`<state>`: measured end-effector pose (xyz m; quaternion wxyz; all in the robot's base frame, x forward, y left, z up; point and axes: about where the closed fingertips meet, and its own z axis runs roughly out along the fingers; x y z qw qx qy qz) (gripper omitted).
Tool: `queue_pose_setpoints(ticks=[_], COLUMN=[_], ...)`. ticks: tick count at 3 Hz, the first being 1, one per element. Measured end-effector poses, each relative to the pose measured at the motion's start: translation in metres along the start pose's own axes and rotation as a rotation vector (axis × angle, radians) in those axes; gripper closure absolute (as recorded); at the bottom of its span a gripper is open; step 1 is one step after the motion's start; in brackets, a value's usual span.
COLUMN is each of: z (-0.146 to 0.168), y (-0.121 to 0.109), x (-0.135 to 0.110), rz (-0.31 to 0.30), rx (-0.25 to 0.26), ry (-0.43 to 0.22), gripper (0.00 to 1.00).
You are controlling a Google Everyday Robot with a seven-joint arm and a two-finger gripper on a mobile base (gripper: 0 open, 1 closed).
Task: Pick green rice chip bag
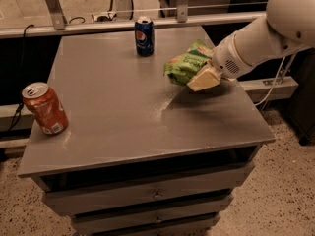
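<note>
The green rice chip bag [185,64] is a crinkly light-green pouch at the right side of the grey table [118,117]. It hangs a little above the tabletop, with its shadow below it. My gripper [201,75] comes in from the right on a white arm [268,28] and is shut on the bag's right end. A cream-coloured finger [203,78] shows under the bag's lower edge; the other finger is hidden behind the bag.
A blue soda can [144,36] stands upright at the table's far edge. An orange-red soda can [45,108] stands near the left front corner. Drawers sit under the tabletop. A rail and cables run behind the table.
</note>
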<state>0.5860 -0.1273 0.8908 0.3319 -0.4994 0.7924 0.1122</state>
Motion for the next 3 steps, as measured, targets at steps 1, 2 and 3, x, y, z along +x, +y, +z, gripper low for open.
queue_pose_setpoints(ticks=[1, 2, 3], z=[-0.032, -0.06, -0.067], y=[-0.005, -0.007, -0.007], x=[-0.032, -0.057, -0.065], rz=[-0.04, -0.044, -0.046], rx=[-0.019, -0.058, -0.06], ry=[-0.123, -0.23, -0.252], gripper=[1.0, 1.0, 1.0])
